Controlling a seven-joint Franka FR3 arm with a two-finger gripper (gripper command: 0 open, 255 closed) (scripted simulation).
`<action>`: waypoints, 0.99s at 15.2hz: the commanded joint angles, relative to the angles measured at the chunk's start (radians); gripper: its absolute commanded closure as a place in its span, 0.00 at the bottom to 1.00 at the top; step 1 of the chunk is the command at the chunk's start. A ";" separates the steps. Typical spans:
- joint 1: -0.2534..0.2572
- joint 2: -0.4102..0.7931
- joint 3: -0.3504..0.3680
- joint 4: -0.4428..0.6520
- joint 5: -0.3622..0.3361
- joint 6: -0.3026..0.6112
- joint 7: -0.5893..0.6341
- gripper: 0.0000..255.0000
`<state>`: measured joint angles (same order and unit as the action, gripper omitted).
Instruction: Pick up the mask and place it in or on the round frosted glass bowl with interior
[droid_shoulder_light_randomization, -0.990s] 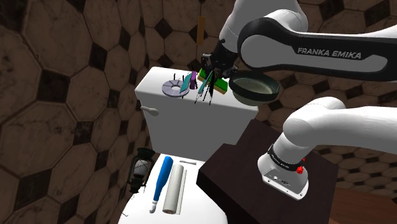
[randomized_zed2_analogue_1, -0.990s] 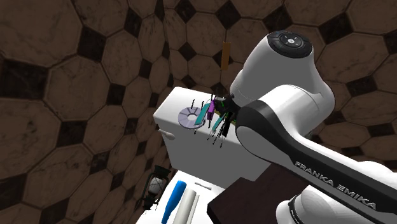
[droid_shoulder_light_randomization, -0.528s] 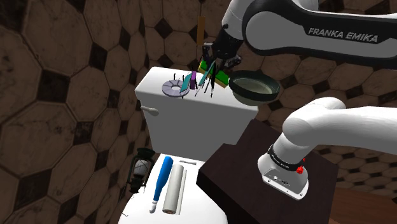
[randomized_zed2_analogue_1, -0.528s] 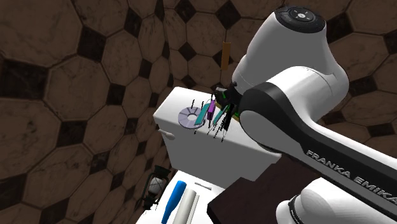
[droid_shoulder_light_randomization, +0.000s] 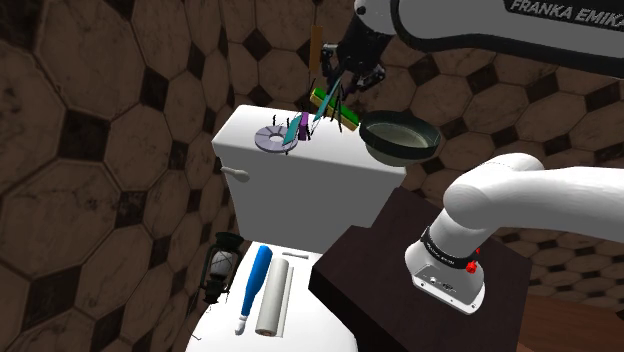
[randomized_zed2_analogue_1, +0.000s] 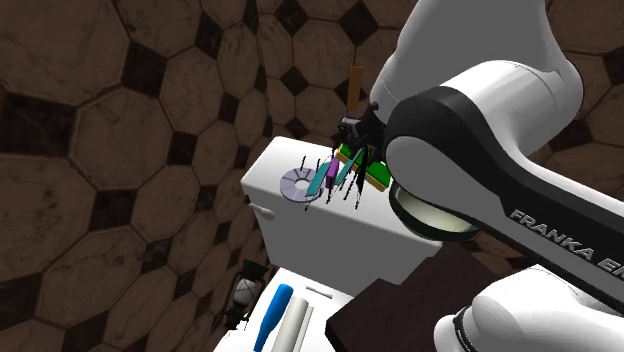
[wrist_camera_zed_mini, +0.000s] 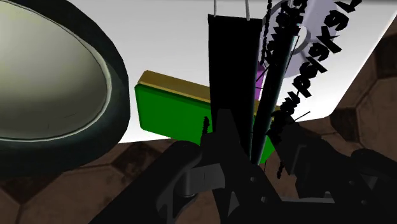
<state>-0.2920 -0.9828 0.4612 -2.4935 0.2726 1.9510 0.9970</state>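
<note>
Mask: a flat black and teal mask (droid_shoulder_light_randomization: 319, 115) made of thin panels side by side, edged with strings of small black spiky bits; in the wrist view its black panel (wrist_camera_zed_mini: 232, 76) stands tall and narrow.
Where it is: over the lid of the white toilet tank (droid_shoulder_light_randomization: 300, 190), between the flat grey-purple disc (droid_shoulder_light_randomization: 270, 138) and the green block with a yellow edge (droid_shoulder_light_randomization: 347, 118). I cannot tell whether its lower tips touch the lid.
Gripper: the all-black two-finger gripper (droid_shoulder_light_randomization: 340, 80) points down from above, its fingers drawn close and clasping the top of the mask (randomized_zed2_analogue_1: 345, 172); seen from the wrist (wrist_camera_zed_mini: 248, 149), the panels rise from between them.
Bowl: a round dark-rimmed bowl with a pale interior (droid_shoulder_light_randomization: 400, 158) sits on the same lid just beside the green block (wrist_camera_zed_mini: 172, 114), apart from the mask.
Writing: white capitals "FRANKA EMIKA" on the arm's dark band, cut off at the picture's edge.
Surface: a white lid, with the disc (randomized_zed2_analogue_1: 297, 184) near the shoulder view's left.
Below: a blue bat-shaped object (droid_shoulder_light_randomization: 254, 285) and a white cylinder (droid_shoulder_light_randomization: 273, 300) lie side by side on the toilet's closed seat; a dark lantern (droid_shoulder_light_randomization: 218, 265) stands beside it.
Room: walls of brown hexagon tiles with small black squares (droid_shoulder_light_randomization: 100, 150); the arm's stand is a dark brown box (droid_shoulder_light_randomization: 370, 270).
</note>
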 joint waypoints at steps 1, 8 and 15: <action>-0.006 0.008 -0.008 0.030 -0.008 -0.022 -0.002 1.00; -0.023 0.037 -0.030 0.138 -0.030 -0.100 -0.004 1.00; -0.030 0.038 -0.069 0.210 -0.052 -0.176 -0.022 1.00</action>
<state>-0.3247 -0.9318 0.4060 -2.2814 0.2244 1.7882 0.9834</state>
